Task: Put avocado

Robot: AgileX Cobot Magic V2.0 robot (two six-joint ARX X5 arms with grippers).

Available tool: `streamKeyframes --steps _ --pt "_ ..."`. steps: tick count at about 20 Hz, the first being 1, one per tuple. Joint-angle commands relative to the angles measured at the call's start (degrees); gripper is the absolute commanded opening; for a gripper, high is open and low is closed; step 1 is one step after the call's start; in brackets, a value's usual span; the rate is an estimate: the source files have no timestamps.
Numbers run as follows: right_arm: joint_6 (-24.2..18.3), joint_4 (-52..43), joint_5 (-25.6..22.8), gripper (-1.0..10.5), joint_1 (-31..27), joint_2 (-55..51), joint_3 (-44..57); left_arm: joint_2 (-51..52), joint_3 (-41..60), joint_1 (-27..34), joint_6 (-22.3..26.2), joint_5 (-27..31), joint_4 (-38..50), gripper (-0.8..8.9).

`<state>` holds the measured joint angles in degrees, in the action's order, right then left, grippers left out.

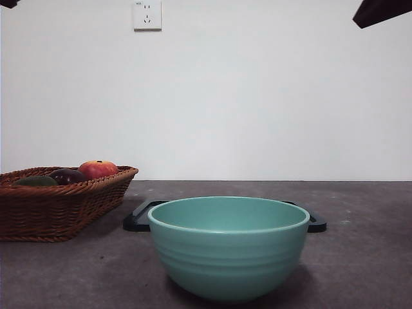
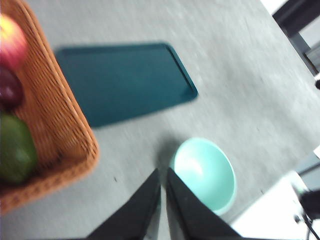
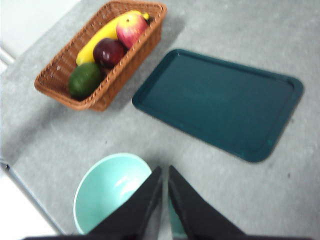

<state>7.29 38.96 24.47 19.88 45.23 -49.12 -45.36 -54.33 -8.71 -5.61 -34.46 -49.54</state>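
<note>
The dark green avocado (image 3: 84, 79) lies in a brown wicker basket (image 3: 57, 75), beside a dark purple fruit (image 3: 108, 52), a red-orange fruit (image 3: 131, 27) and a banana (image 3: 98, 40). In the front view the avocado (image 1: 37, 181) shows just above the rim of the basket (image 1: 58, 209) at the left. It also shows in the left wrist view (image 2: 15, 148). My left gripper (image 2: 163, 182) is shut and empty, high above the table between the basket and the bowl. My right gripper (image 3: 165, 179) is shut and empty, high above the table, to the right of the bowl.
A mint-green bowl (image 1: 228, 246) stands near the front middle. A dark teal tray (image 3: 220, 102) lies flat behind it, right of the basket. A wall with a socket (image 1: 147, 14) stands behind the table. Both arms show only as dark tips at the top corners.
</note>
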Motion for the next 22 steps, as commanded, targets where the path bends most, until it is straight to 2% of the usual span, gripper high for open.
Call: streamKeyframes --steps 1,3,4,5,6,7,8,9,18,22 --pt "-0.44 0.74 0.17 0.1 0.24 -0.22 -1.18 -0.28 -1.14 -0.15 0.48 -0.48 -1.33 0.19" --pt "-0.46 0.81 0.17 0.3 0.26 -0.79 -1.18 -0.31 -1.14 -0.15 1.86 -0.48 -1.95 0.32" --pt "-0.46 0.68 0.15 1.4 0.24 -0.87 -1.18 -0.28 -1.14 -0.15 2.45 -0.48 -1.86 0.46" --pt "-0.44 0.61 0.13 3.0 0.24 -1.03 -1.18 -0.28 -1.14 -0.15 2.78 -0.48 -1.84 1.18" --pt "-0.42 0.52 0.13 4.8 0.24 -1.16 -1.18 -0.28 -1.14 -0.15 3.48 -0.48 -1.86 2.52" --pt "-0.42 0.5 0.11 6.1 0.24 -1.2 -1.18 -0.28 -1.14 -0.15 3.63 -0.48 -1.84 4.2" --pt "-0.44 0.5 0.13 6.6 0.24 -1.22 -1.18 -0.28 -1.14 -0.15 3.65 -0.48 -1.62 5.72" --pt "-0.44 0.5 0.15 6.6 0.24 -1.22 -1.18 -0.28 -1.14 -0.15 3.65 -0.48 -1.4 6.37" --pt "-0.42 0.48 0.17 6.6 0.24 -1.22 -1.18 -1.27 -1.33 -0.15 3.61 0.63 -2.43 6.22" --pt "-0.2 0.5 0.2 6.6 0.26 -1.22 -1.18 -6.23 -1.64 -0.15 3.58 9.7 -3.76 6.21"
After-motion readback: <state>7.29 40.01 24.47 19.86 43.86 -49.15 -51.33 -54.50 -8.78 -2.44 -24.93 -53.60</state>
